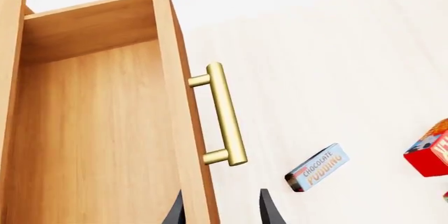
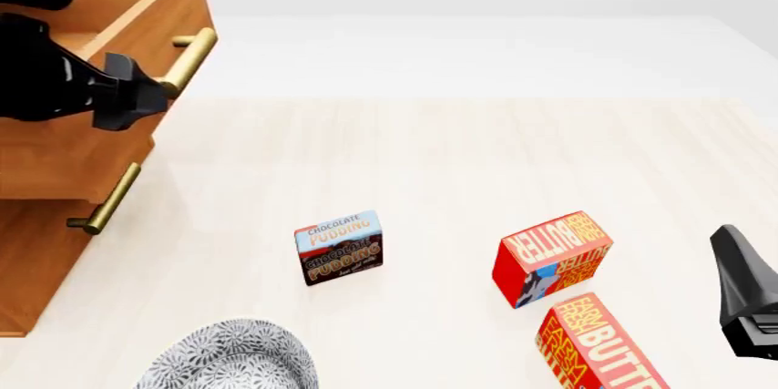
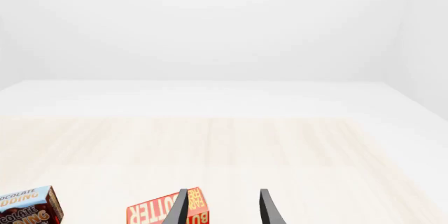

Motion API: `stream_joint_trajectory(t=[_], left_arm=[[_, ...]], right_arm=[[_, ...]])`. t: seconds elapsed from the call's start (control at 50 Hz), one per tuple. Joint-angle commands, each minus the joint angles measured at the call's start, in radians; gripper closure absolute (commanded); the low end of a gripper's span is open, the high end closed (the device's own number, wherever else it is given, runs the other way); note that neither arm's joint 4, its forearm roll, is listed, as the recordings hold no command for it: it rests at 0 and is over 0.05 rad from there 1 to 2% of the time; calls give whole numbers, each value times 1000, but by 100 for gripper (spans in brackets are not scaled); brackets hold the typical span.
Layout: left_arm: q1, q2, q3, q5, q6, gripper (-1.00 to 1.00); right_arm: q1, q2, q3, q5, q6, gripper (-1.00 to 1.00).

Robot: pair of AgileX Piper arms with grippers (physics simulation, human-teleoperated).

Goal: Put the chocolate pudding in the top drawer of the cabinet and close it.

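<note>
Nearest the camera in the front view, a patterned plate (image 2: 229, 357) sits at the table's near edge, with 2 butter boxes (image 2: 553, 258) off to the right and the right gripper (image 3: 222, 208) to the right of them, its fingers parted and holding nothing. Just beyond the plate, the chocolate pudding (image 2: 339, 248) stands alone on the pale wooden table (image 2: 486, 161), well apart from the cabinet (image 2: 49, 252). Farther back, the top drawer (image 1: 91, 119) is pulled out and bare inside; the left gripper (image 1: 222, 208) hovers above its front panel beside the brass handle (image 1: 225, 114), fingers apart and probably straddling the panel's edge, though contact is hard to judge. Risks: the left arm could nudge the drawer shut early, or the right could grab butter instead. Behind everything, the room is featureless white.
</note>
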Motion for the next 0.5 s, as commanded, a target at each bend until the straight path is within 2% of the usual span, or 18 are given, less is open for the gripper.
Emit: stream_joint_trajectory(t=[0.02,0.5], left_arm=[[-31,73,62,-24,24,-100],[-83,132,67,-72,39,-100]], right_arm=[[-1,-1,1,0,0,-100],[-1,-1,1,0,0,-100]])
